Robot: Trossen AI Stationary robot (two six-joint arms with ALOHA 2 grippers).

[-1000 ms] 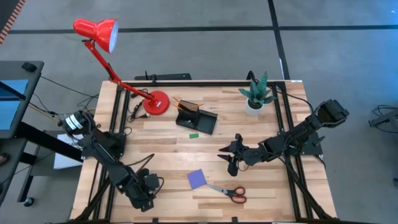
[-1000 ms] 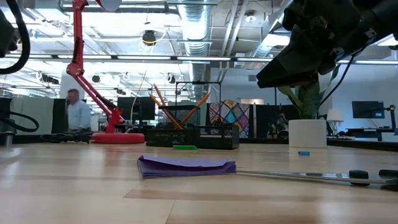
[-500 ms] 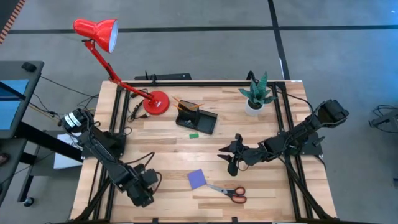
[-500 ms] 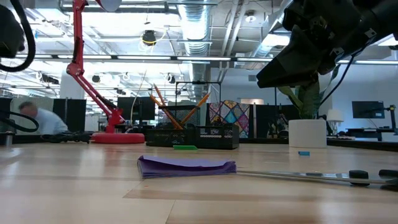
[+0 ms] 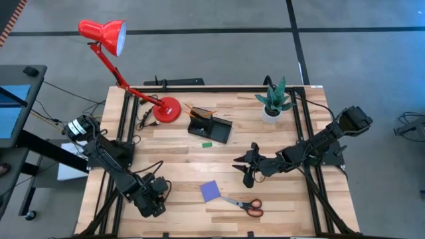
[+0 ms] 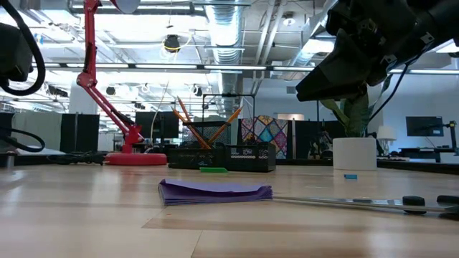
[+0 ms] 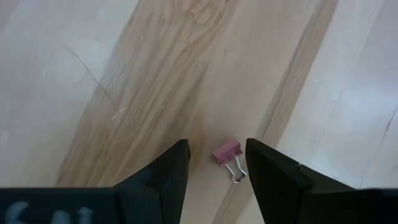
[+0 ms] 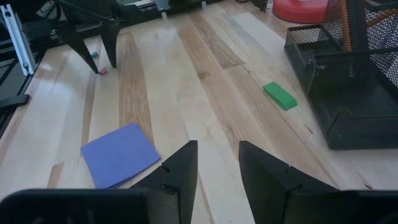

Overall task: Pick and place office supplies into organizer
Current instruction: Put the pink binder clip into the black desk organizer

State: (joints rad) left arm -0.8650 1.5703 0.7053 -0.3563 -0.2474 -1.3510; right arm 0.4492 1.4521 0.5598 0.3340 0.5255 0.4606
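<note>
My left gripper [image 7: 217, 146] hangs open over the table's near left part [image 5: 151, 202], pointing steeply down. A small pink binder clip [image 7: 227, 152] lies on the wood between its fingers, apart from both. My right gripper [image 5: 244, 169] stands open above the table's middle right with nothing in it. Beyond it lie the purple notepad [image 8: 119, 154] and the green eraser [image 8: 279, 95]. The red-handled scissors [image 5: 244, 206] lie near the front edge. The black organizer [image 5: 209, 126], at the back, holds orange pencils [image 6: 183, 115].
A red desk lamp [image 5: 166, 109] has its base left of the organizer. A potted plant [image 5: 272, 106] is at the back right. The purple notepad lies between the two grippers. A tiny teal item [image 8: 94, 55] lies by the left gripper.
My left gripper has rolled a little about its wrist above the clip. A person in the room behind the table has bent down and gone out of the low view.
</note>
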